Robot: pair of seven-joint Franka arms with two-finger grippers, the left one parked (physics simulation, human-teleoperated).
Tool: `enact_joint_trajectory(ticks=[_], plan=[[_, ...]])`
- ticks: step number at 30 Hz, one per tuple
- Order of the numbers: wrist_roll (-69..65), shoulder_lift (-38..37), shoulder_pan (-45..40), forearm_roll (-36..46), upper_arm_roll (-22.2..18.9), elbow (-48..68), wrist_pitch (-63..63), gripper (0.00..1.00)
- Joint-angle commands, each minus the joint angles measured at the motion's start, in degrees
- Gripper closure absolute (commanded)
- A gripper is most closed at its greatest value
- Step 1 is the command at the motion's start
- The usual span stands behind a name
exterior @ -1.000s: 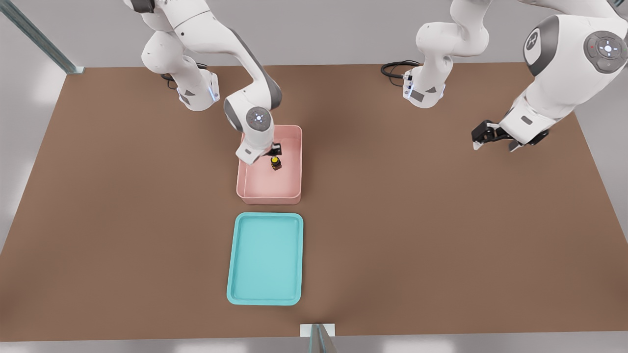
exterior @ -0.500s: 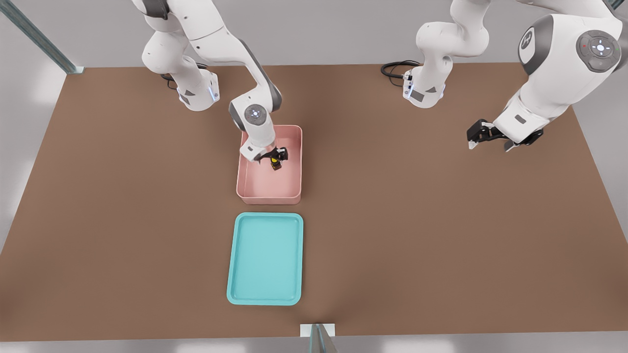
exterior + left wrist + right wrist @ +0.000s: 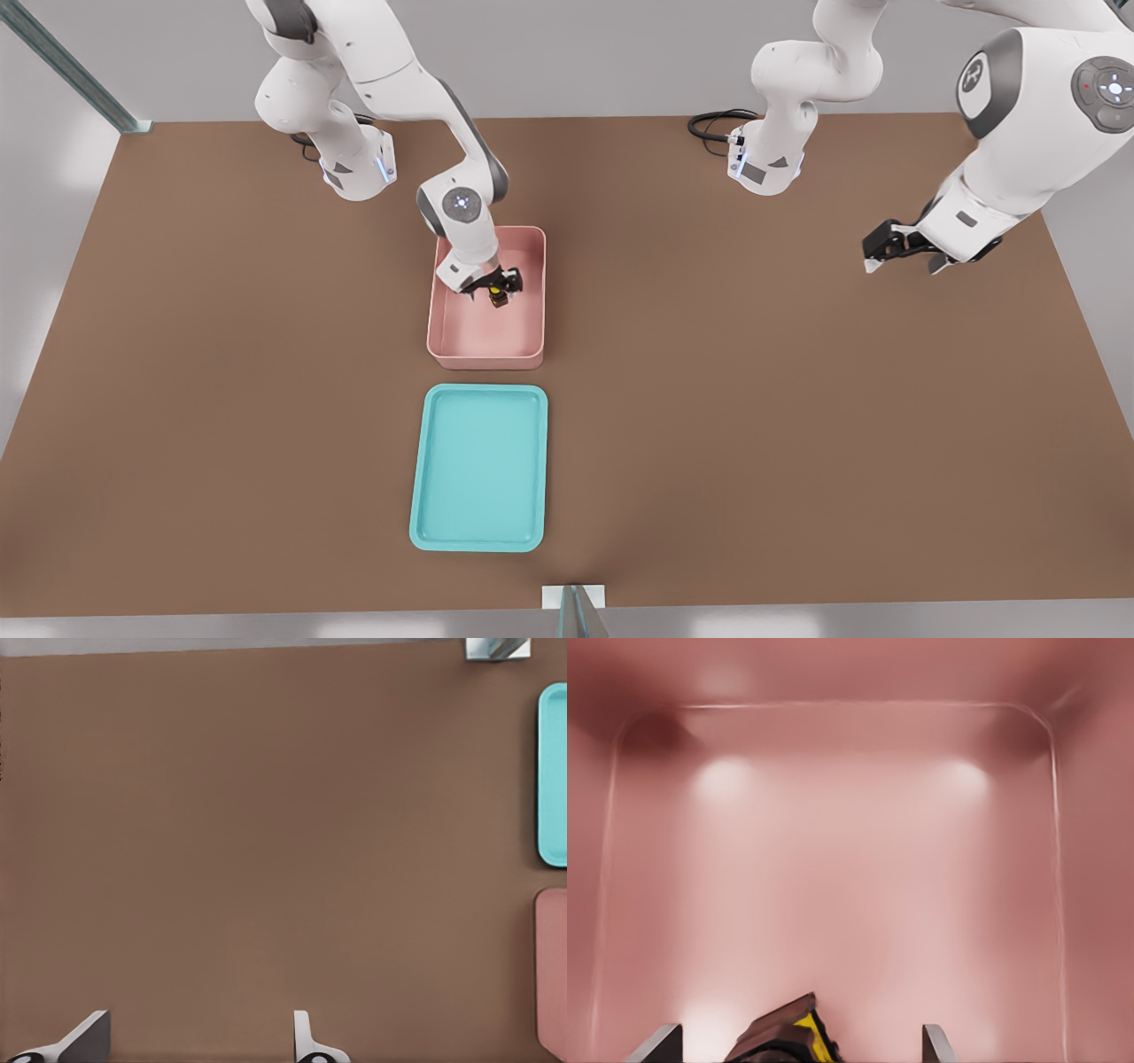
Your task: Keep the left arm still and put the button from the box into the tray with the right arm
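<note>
Presently the brown table (image 3: 221, 372) carries the turquoise tray (image 3: 421, 496), standing bare just in front of the pink box (image 3: 532, 341). The right arm (image 3: 461, 208) reaches down into the box, its gripper (image 3: 498, 288) low over the floor. The fingers (image 3: 660, 1043) stand apart, released, flanking the button (image 3: 784, 1036), which sits inside the box, nearer one finger and seemingly tilted. Risk: closing off-centre could tip or squirt the button aside.
</note>
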Motion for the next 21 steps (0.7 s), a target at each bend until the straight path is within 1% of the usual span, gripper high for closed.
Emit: enact_joint_trajectory(ticks=[1,6,7,8,9,10,12,15,18,21], plan=[[-2.02,-0.1,0.03,0.07,0.38,-0.61,1.38,0.0],[-2.98,-0.46,0.03,0.07,1.08,-1.75,1.55,0.0],[-2.98,-0.46,0.03,0.07,1.08,-1.75,1.55,0.03],[-2.9,-0.55,-0.05,0.07,1.08,-1.49,1.55,0.26],[-2.9,-0.55,-0.49,0.07,1.08,-1.32,1.38,0.37],[-2.98,-0.55,-0.76,0.07,1.08,-1.05,1.38,0.43],[-3.07,-0.55,-0.93,0.07,1.08,-0.7,1.2,0.5],[-3.07,-0.63,-1.2,0.07,1.17,-0.26,0.68,0.53],[-3.95,-1.6,-2.34,0.07,1.08,4.05,-6.97,0.53],[-7.73,-1.16,-5.5,0.16,0.73,13.1,-15.85,0.53]])
